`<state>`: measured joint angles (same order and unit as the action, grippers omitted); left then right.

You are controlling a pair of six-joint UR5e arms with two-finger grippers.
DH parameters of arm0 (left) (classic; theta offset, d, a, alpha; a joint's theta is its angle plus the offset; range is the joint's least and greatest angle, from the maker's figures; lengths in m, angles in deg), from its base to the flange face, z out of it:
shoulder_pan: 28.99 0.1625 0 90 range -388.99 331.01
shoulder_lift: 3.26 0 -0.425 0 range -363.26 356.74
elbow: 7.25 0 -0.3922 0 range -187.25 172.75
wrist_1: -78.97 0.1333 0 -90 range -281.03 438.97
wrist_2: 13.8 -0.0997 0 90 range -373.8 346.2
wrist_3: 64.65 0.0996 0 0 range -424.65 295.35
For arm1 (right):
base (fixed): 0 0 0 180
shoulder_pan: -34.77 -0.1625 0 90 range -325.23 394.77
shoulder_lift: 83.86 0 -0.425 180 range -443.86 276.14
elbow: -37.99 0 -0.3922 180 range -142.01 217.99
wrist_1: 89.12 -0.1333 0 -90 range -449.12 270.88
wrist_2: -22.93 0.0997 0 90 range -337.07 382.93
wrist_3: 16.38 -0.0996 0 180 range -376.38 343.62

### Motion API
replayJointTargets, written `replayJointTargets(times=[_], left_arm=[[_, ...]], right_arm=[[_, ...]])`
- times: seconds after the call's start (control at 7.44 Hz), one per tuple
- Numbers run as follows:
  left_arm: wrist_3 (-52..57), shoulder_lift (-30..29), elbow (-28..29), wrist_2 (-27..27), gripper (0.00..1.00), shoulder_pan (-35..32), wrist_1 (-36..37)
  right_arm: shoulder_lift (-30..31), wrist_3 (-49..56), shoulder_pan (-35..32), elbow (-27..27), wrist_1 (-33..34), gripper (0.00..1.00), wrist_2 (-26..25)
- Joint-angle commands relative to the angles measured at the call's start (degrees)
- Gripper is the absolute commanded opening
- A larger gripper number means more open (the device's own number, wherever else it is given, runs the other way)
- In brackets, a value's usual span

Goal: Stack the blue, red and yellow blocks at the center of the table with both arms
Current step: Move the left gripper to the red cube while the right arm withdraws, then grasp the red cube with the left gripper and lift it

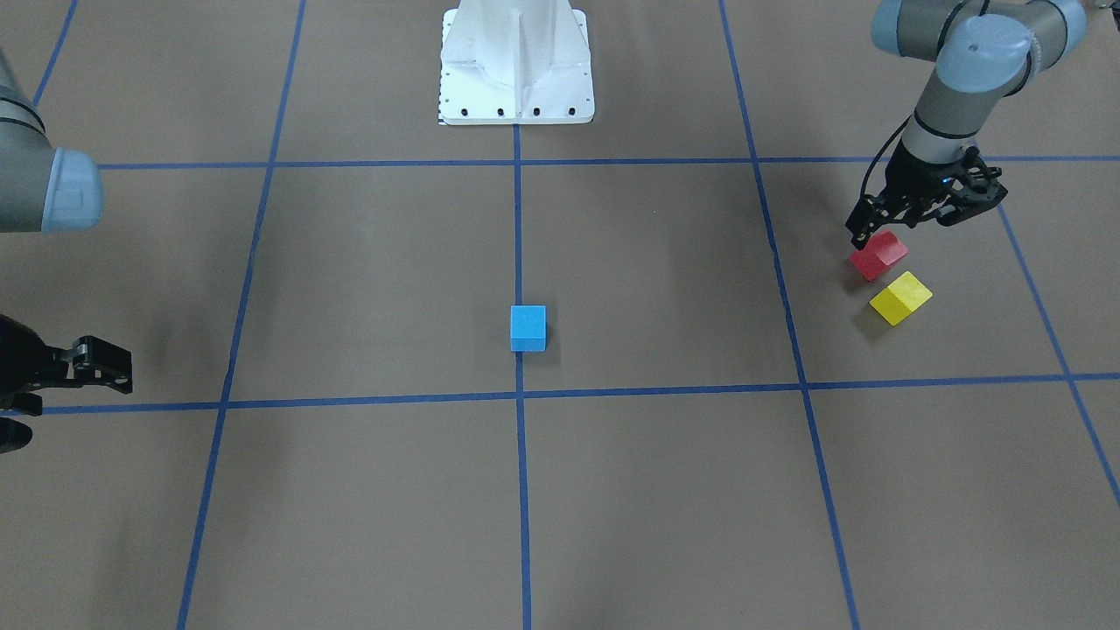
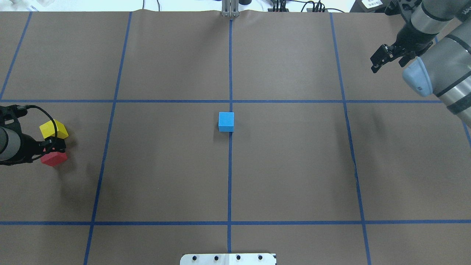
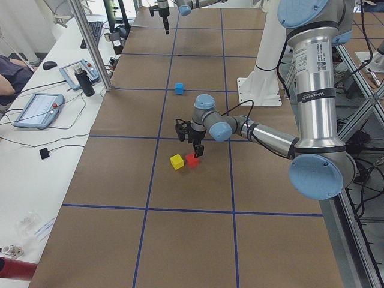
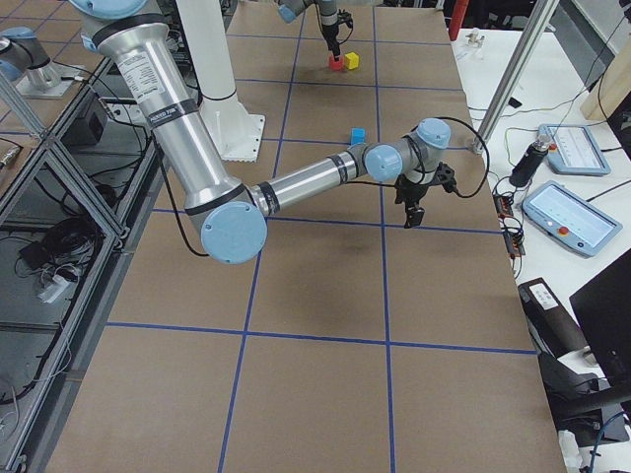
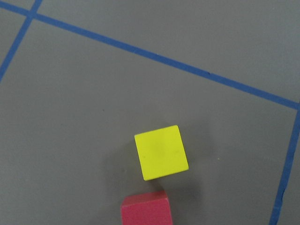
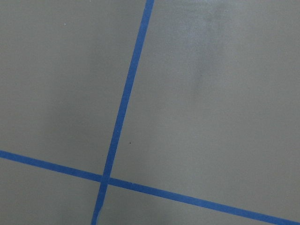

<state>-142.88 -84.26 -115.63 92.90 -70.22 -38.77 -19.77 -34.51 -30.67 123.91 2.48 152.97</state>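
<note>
1. Table. We see a table [image 1: 665,490] covered in brown paper and divided into squares by blue tape [image 1: 520,490]. The white base [image 1: 516,61] stands at the top centre of the front view.

2. Blocks. The blue block [image 1: 528,327] stands flat on the table at the centre of the front view, on the vertical tape line and between the two horizontal lines. The red block [image 1: 878,255] and the yellow block [image 1: 900,297] lie at the right of that view, just beside each other and well apart from the blue block. Both are turned at an angle to the tape. In the left wrist view, the yellow block is at centre and the red block is cut by the bottom edge.

3. Left fingers [image 1: 864,226]. We find them at the upper right of the front view, spread apart and directly over the red block, with one tip at its upper left edge. They hold nothing. We cannot tell whether that tip touches the block.

4. Right fingers [image 2: 379,59]. We find them at the upper right of the overhead view, spread apart, above bare table and holding nothing. The right wrist view shows only paper and a tape crossing.

5. Room. In the exterior left view, a white bench [image 3: 36,180] runs along the left of the frame. It carries a pendant [image 3: 37,109], cables and a metal post [image 3: 90,48]. A seated person [image 3: 12,69] shows at the left edge.
</note>
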Motion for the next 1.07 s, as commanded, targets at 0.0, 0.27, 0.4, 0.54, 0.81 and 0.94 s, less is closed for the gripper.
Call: replayJointTargets(times=[0.0, 0.27, 0.4, 0.54, 0.81, 0.94], left_arm=[[-0.1, -0.7, 4.1, -0.4, 1.00, 0.4, -4.2], [0.0, -1.4, 4.4, -0.4, 1.00, 0.5, -4.1], [0.0, -1.3, 4.4, -0.4, 0.83, 0.4, -4.1], [0.1, -1.2, 4.2, -0.5, 0.04, 0.4, -4.0], [6.9, -0.5, -0.6, 2.4, 0.00, -0.4, -0.4], [8.3, -1.8, -6.5, 3.4, 0.00, -0.4, 12.3]], right_arm=[[0.3, -0.1, 0.0, 0.3, 0.0, 0.99, 0.0], [0.4, 0.0, 0.0, 0.1, 0.0, 0.99, -0.1], [0.5, 0.0, 0.0, 0.1, 0.0, 0.99, -0.1], [0.5, 0.0, 0.0, 0.1, 0.0, 0.99, -0.1], [0.6, 0.0, 0.0, 0.2, 0.0, 0.99, -0.1], [0.6, 0.0, 0.0, 0.2, 0.0, 0.99, 0.0]])
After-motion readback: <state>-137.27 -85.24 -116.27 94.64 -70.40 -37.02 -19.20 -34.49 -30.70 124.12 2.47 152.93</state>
